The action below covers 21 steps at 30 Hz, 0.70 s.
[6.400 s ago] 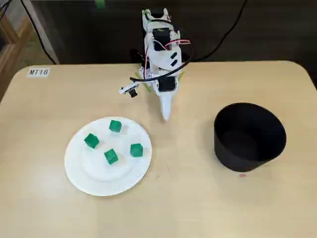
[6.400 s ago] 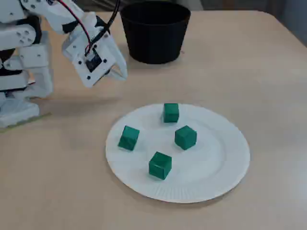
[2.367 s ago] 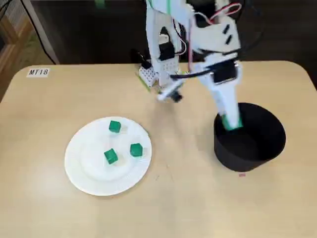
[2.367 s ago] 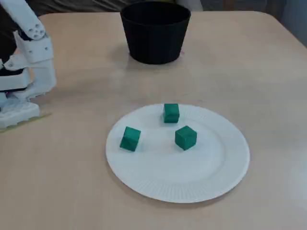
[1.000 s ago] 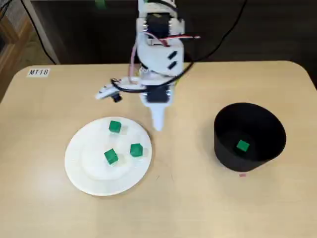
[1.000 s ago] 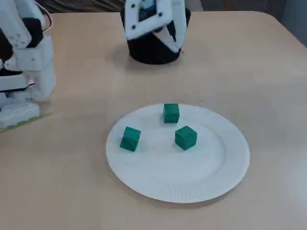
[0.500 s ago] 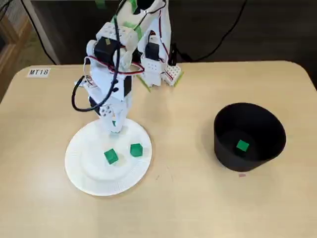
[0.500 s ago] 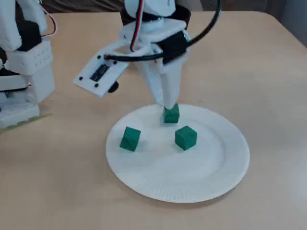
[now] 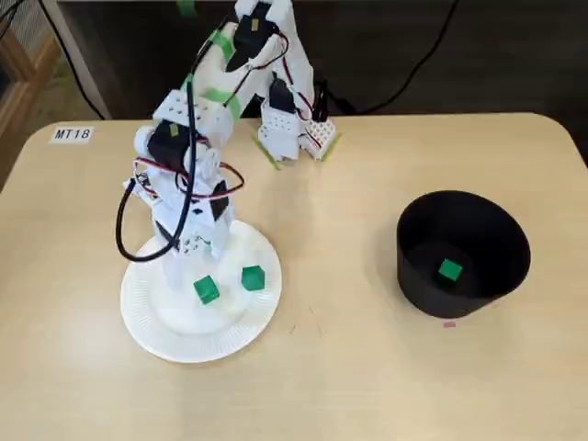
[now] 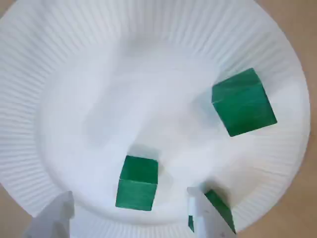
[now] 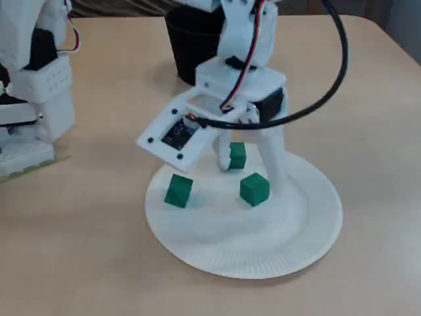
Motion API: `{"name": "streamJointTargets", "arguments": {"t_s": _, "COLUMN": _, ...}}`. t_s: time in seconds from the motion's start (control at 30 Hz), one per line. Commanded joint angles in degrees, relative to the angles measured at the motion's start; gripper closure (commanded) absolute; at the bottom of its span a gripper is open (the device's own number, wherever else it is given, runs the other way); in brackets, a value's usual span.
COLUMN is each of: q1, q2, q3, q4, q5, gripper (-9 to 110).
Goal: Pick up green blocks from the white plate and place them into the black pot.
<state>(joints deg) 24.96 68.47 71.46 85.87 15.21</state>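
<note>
Hand (image 10: 131,208) spread wide, low over the plate (image 10: 74,74), one green block (image 10: 137,182) sitting right between its two fingers.

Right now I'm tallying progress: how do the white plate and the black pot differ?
The white plate is flat; the black pot is deep. The plate holds three green blocks, the pot one green block. The open claw hangs over the plate, not the pot. Both are round and stand on the table.
</note>
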Motion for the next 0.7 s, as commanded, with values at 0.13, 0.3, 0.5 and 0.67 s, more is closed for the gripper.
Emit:
{"name": "streamJointTargets", "arguments": {"t_s": 0.13, "q1": -1.0, "q2": -5.9, "q3": -8.2, "q4": 1.1, "q5": -0.5, "gripper": 67}}
{"name": "streamJointTargets", "arguments": {"t_s": 0.3, "q1": -1.9, "q2": -8.3, "q3": -8.4, "q4": -1.5, "q5": 0.9, "gripper": 73}}
{"name": "streamJointTargets", "arguments": {"t_s": 0.5, "q1": -2.5, "q2": -10.5, "q3": -9.8, "q4": -5.0, "q5": 3.7, "gripper": 104}}
{"name": "streamJointTargets", "arguments": {"t_s": 0.67, "q1": -2.5, "q2": -9.8, "q3": -12.0, "q4": -6.2, "q5": 0.7, "gripper": 104}}
